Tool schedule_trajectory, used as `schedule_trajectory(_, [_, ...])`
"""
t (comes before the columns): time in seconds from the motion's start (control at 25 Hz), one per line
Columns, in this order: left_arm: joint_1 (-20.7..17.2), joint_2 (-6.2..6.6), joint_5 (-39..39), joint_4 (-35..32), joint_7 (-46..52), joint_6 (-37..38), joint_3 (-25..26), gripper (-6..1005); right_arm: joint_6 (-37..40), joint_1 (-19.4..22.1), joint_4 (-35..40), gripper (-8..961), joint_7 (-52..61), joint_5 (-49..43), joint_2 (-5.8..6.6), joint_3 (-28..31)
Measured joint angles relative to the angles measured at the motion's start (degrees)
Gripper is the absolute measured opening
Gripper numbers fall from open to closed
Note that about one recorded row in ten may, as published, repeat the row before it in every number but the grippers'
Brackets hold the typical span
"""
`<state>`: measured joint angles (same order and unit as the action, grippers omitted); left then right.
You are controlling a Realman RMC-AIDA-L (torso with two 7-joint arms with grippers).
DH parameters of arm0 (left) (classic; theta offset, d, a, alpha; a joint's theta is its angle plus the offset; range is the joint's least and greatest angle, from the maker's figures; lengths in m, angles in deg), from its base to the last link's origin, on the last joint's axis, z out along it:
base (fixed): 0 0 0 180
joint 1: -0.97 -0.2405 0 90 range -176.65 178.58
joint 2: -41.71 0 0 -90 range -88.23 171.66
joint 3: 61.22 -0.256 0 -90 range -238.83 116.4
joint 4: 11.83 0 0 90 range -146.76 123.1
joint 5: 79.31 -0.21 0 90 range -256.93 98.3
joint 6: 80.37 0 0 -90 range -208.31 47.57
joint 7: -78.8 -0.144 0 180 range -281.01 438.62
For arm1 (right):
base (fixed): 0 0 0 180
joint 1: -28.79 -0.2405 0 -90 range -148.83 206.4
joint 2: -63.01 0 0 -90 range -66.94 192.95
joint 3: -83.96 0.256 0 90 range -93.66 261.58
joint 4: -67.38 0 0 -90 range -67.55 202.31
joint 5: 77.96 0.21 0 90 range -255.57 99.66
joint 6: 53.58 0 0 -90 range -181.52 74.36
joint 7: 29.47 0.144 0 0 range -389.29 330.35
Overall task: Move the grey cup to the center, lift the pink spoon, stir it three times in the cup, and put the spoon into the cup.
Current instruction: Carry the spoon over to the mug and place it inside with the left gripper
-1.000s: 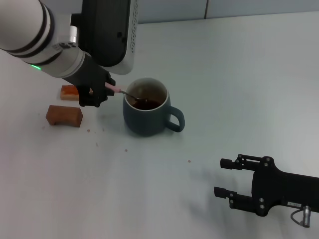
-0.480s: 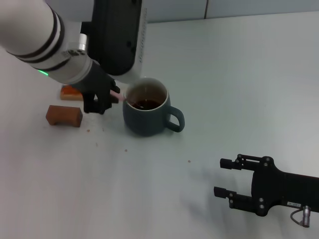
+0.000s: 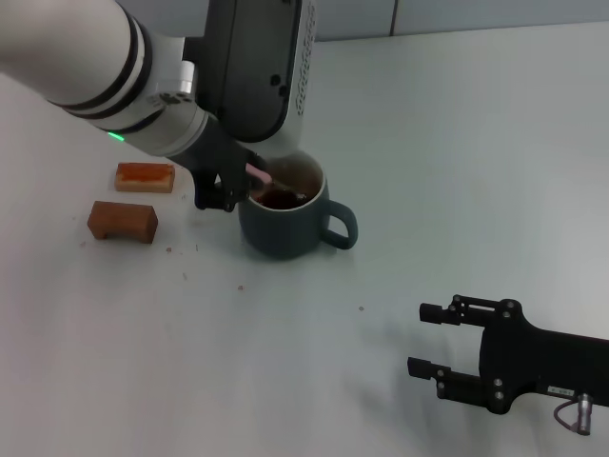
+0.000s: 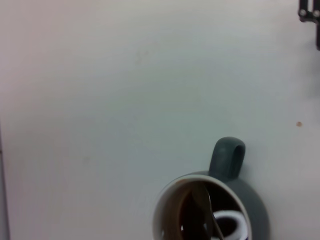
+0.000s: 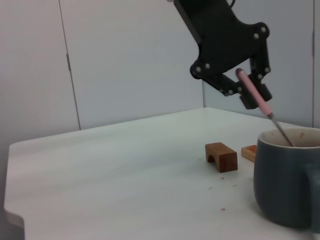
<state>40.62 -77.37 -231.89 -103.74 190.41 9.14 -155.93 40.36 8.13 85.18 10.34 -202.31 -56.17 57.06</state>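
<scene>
One grey cup (image 3: 283, 221) is sitting on the white table (image 3: 457, 143) in front of me, its loop handle pointing toward my right side and dark brown liquid showing inside its pale rim; one pink spoon (image 3: 258, 175) is slanting down into it, metal end dipping into the liquid, pink handle sticking up and out over the rim on my left; my left gripper (image 3: 231, 181) is hovering just beside the cup's rim, its fingers clamping that pink handle. My right gripper (image 3: 425, 339) is resting low over the table, well apart from the cup, its two fingers standing apart with nothing between them. Two brown blocks are lying on the table to the left of the cup: an arched one (image 3: 122, 220) nearer me, and a flatter orange-brown one (image 3: 145, 177) just behind it; a few small dark crumbs (image 3: 185, 259) are dotting the surface near the cup. The tabletop is plain and pale; beyond its far edge, grey-white wall panels (image 5: 125, 60) are standing with narrow vertical seams.
</scene>
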Motion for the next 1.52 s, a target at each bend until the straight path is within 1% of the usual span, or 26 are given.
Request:
schedule_trajectory(0.04, [0.1, 0.0, -0.3, 0.9, 0.4, -1.9, 0.0, 158, 0.1, 0.0, -0.1, 638, 0.0, 0.0, 0.0, 0.0])
schedule_trajectory(0.16, [0.2, 0.0, -1.9, 2.1, 1.0, -2.6, 0.4, 159, 0.3, 0.0, -0.3, 638, 0.0, 0.0, 0.0, 0.0])
schedule_trajectory(0.32, [0.2, 0.0, -3.3, 2.4, 1.4, -2.1, 0.7, 160, 0.3, 0.1, -0.6, 639, 0.0, 0.0, 0.0, 0.0])
schedule_trajectory(0.4, [0.2, 0.0, -3.9, 2.1, 1.7, -0.5, 1.4, 161, 0.3, 0.1, -0.7, 639, 0.0, 0.0, 0.0, 0.0])
schedule_trajectory(0.64, [0.2, 0.0, -3.3, 1.3, 1.7, 1.4, 1.9, 163, 0.3, 0.1, -0.8, 639, 0.0, 0.0, 0.0, 0.0])
schedule_trajectory(0.68, [0.2, 0.0, -2.3, 0.4, 1.6, 2.6, 1.5, 163, 0.3, 0.1, -0.8, 639, 0.0, 0.0, 0.0, 0.0])
schedule_trajectory(0.8, [0.1, 0.0, 0.0, -0.4, 1.4, 2.7, 1.2, 164, 0.3, 0.1, -0.8, 639, 0.0, 0.0, 0.0, -0.1])
schedule_trajectory(0.96, [0.1, 0.0, 0.6, 0.3, 1.4, -0.5, 0.7, 165, 0.4, 0.1, -0.8, 639, 0.0, 0.0, 0.0, -0.1])
schedule_trajectory(1.24, [0.3, 0.0, -1.3, 2.6, 1.7, -2.5, 1.1, 167, 0.4, 0.0, -1.0, 638, 0.0, 0.0, 0.0, -0.1])
schedule_trajectory(1.52, [0.3, 0.06, -1.9, 2.2, 2.1, 1.3, 2.8, 169, 0.5, -0.3, -1.0, 638, 0.0, 0.0, 0.0, -0.1])
